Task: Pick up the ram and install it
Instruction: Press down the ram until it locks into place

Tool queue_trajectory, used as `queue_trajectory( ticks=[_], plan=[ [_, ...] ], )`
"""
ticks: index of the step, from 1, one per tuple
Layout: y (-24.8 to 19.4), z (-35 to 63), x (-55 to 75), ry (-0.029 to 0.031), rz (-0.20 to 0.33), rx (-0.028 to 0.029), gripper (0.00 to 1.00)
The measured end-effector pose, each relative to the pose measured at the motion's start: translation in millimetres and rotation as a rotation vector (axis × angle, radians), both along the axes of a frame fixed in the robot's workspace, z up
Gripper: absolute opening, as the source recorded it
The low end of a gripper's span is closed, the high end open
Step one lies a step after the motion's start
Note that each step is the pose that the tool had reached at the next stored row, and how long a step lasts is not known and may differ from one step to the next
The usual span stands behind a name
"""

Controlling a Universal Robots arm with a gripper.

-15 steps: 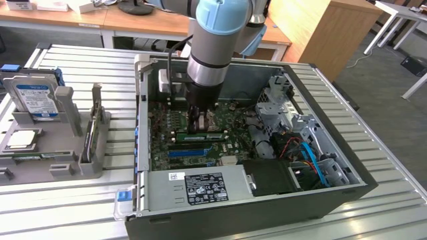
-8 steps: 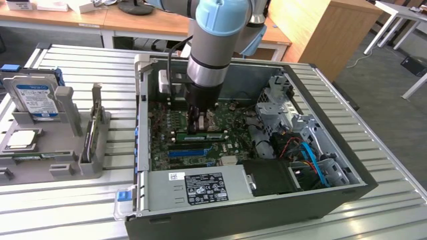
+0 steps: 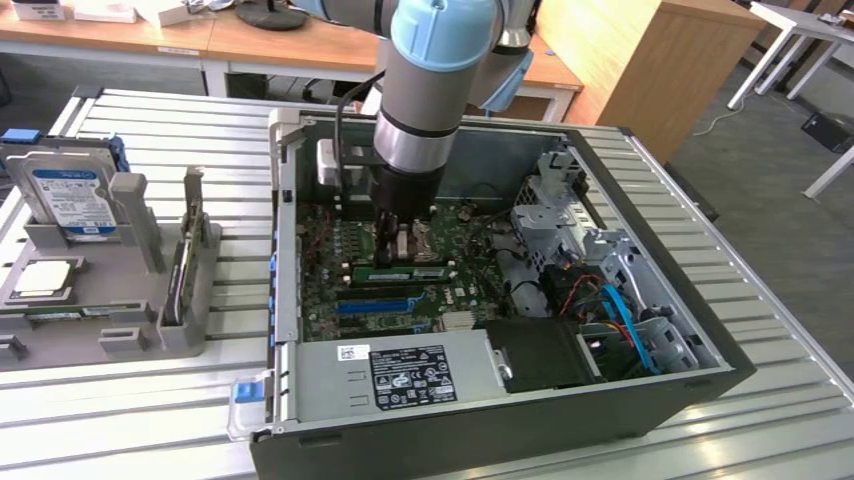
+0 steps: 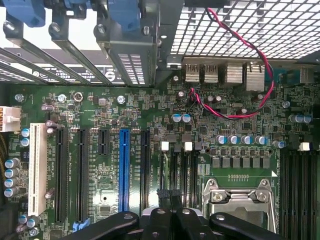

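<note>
The ram [image 3: 404, 273] is a narrow green stick with a white label. It lies along a memory slot on the motherboard [image 3: 334, 270], inside the open computer case [image 3: 441, 420]. My arm reaches straight down into the case, and my gripper [image 3: 398, 240] hangs just behind the ram, over the board's middle. In the wrist view my gripper [image 4: 171, 194] is shut, its black fingertips [image 4: 165, 193] pressed together with nothing visible between them. They sit over the black memory slots [image 4: 180, 170], between the blue card slot [image 4: 124, 170] and the processor socket [image 4: 240, 197]. Whether they touch the ram I cannot tell.
A grey parts tray [image 3: 120, 335] at the exterior view's left holds a hard drive [image 3: 74, 200] with a blue label, an upright card [image 3: 184, 260] with a metal bracket and a processor [image 3: 47, 280]. In the case, the power supply [image 3: 400, 375] lies at the front and a drive cage [image 3: 574, 215] at the right.
</note>
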State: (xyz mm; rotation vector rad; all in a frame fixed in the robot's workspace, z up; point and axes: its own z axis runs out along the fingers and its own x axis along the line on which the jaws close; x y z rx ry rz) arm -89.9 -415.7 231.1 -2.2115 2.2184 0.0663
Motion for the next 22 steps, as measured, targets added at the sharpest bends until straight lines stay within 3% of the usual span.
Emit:
queue_trajectory(
  ticks=[22],
  plan=[
    [-0.1,-6.1,-0.2,0.0002,0.0,-0.0002,0.11]
  ],
)
